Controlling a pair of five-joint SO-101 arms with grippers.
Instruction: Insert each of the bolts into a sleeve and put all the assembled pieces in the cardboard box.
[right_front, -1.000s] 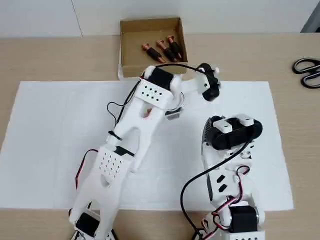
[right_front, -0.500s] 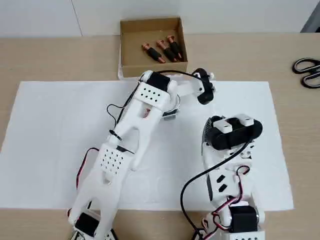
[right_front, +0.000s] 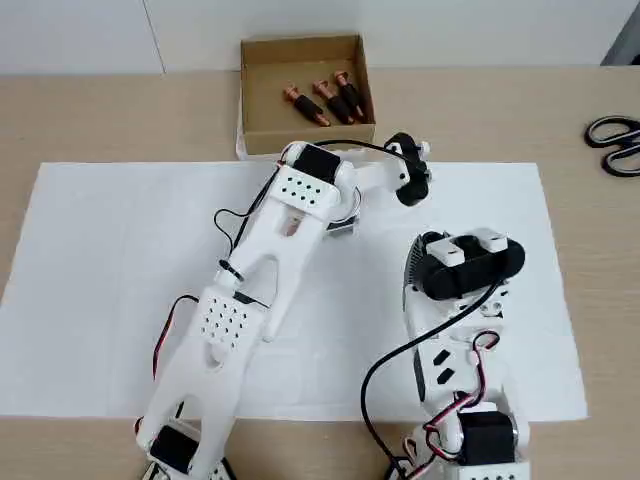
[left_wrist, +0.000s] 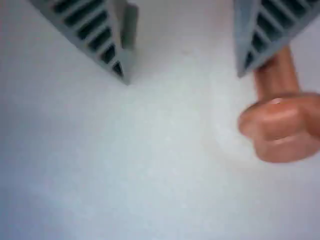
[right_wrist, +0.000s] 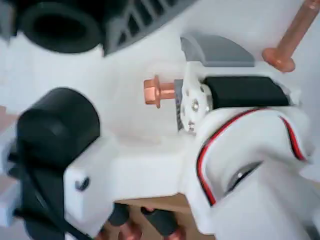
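Note:
A copper bolt (left_wrist: 277, 115) lies on the white paper just outside one grey finger (left_wrist: 250, 45) of my left gripper (left_wrist: 181, 72), which stands open right over the sheet with nothing between its fingers. From the side, the left gripper (right_wrist: 182, 75) has one bolt (right_wrist: 157, 91) at its tip and a second bolt (right_wrist: 290, 37) lying a little farther off. In the high view the left gripper (right_front: 345, 222) is just in front of the cardboard box (right_front: 300, 45), which holds three assembled pieces (right_front: 325, 100). My right gripper (right_front: 412, 272) rests folded back at mid-right. A black tube-like sleeve (right_wrist: 50, 22) sits between its fingers.
A large white paper sheet (right_front: 120, 280) covers the wooden table. Scissors (right_front: 615, 140) lie at the far right edge. The left arm stretches diagonally across the sheet from the front left, and a black cable (right_front: 400, 360) loops over the right arm.
The left arm's wrist and gripper have barely moved. The right arm has not moved.

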